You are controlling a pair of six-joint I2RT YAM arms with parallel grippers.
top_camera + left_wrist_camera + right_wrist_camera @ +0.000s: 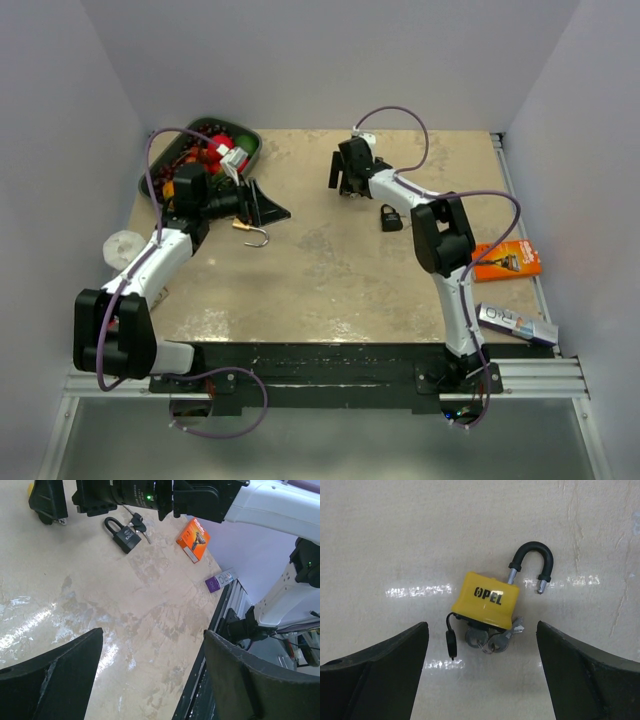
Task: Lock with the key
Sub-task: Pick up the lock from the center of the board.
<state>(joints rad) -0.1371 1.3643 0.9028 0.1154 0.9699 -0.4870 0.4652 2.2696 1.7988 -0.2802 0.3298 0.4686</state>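
Observation:
A yellow OPEL padlock (487, 599) lies flat on the table, its black-sleeved shackle (532, 555) swung open. A bunch of silver keys (490, 641) sits at its keyhole end. My right gripper (481, 647) is open and hovers straight over it, one finger on each side, touching nothing; in the top view the right gripper (347, 186) hides that lock. A black padlock (390, 218) with keys (137, 524) lies beside the right arm and shows in the left wrist view (125, 536). My left gripper (272, 205) is open and empty.
A small brass padlock (252, 233) with an open silver shackle lies just in front of the left gripper. A green tray (250, 148) of assorted items stands at the back left. An orange box (507, 260) and a purple-ended box (515, 321) lie at the right, and a white round object (122, 245) at the left.

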